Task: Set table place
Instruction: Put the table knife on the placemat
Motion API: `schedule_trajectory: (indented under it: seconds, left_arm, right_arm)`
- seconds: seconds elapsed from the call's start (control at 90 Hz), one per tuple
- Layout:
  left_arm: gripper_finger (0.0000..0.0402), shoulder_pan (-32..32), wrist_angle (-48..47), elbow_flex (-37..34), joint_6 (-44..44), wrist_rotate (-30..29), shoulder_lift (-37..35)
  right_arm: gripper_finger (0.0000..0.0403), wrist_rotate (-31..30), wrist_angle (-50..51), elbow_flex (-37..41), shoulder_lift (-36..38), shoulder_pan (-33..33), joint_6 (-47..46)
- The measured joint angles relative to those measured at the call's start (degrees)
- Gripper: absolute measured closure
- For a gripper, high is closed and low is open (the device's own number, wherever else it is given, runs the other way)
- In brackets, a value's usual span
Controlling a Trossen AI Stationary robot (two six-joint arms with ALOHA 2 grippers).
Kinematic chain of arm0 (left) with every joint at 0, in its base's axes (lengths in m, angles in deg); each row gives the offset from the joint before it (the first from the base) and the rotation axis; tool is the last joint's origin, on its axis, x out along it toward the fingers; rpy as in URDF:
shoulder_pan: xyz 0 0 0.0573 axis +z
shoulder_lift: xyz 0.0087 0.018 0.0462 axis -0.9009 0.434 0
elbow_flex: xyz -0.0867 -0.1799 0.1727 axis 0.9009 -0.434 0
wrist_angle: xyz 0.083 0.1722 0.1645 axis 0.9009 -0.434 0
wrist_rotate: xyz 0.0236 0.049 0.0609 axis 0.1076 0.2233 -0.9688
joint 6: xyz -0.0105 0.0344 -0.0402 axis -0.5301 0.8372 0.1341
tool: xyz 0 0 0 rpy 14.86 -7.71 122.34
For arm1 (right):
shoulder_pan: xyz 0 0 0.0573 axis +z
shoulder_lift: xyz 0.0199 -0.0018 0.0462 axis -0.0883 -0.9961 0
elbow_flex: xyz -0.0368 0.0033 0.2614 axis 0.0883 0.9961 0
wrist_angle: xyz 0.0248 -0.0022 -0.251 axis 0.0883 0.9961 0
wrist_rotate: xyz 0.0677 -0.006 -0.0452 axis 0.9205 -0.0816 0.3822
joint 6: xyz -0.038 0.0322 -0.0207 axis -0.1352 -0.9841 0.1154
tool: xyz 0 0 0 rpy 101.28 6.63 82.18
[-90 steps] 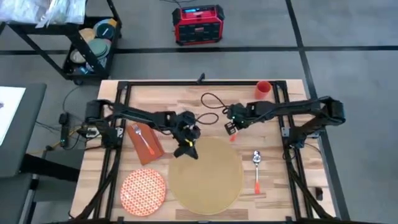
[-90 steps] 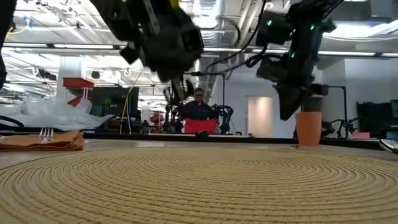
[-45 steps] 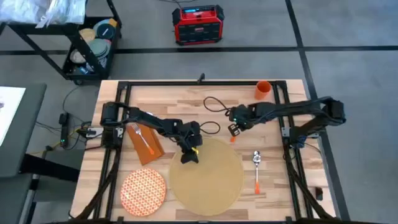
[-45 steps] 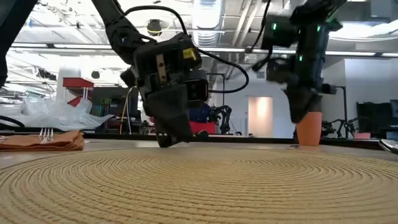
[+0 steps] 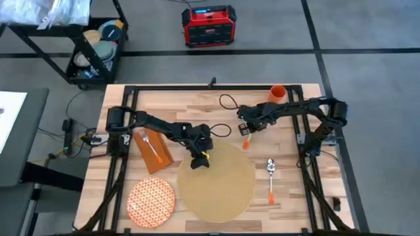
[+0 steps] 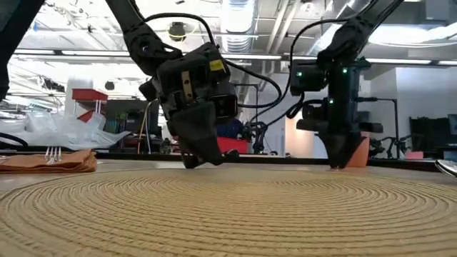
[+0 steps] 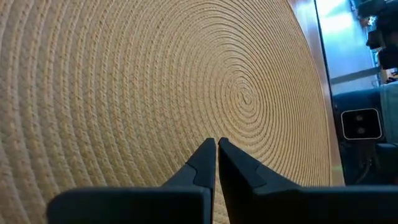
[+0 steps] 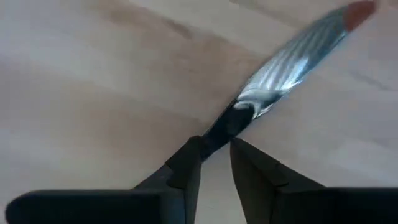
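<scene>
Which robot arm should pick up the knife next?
The right one, probably. Its right pincer is already at the knife, fingers either side of the blade tip on the table. The left pincer is shut and empty above the placemat.

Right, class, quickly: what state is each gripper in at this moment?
Left gripper: shut and empty, above the placemat.
Right gripper: around the knife blade, slightly open.

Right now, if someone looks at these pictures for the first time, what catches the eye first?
The big woven placemat in the middle of the table, with the left hand closed above it. Beyond it, the right hand is at a steel knife lying on the wood. The orange plate lies left of the placemat.
</scene>
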Motion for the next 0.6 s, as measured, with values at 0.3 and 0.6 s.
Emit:
schedule_trajectory:
  seconds: [0.3, 0.6]
  left_arm:
    - [0.0402, 0.00, 0.12, 0.00, 0.70, 0.07, 0.00]
    - [0.0402, 0.11, 0.45, -0.02, 1.35, -0.34, 0.00]
  right_arm:
    - [0.0326, 3.47, -2.01, -0.43, -0.68, 0.76, 2.00]
    - [0.0367, 6.46, -4.11, -0.99, -1.26, 4.93, 2.36]
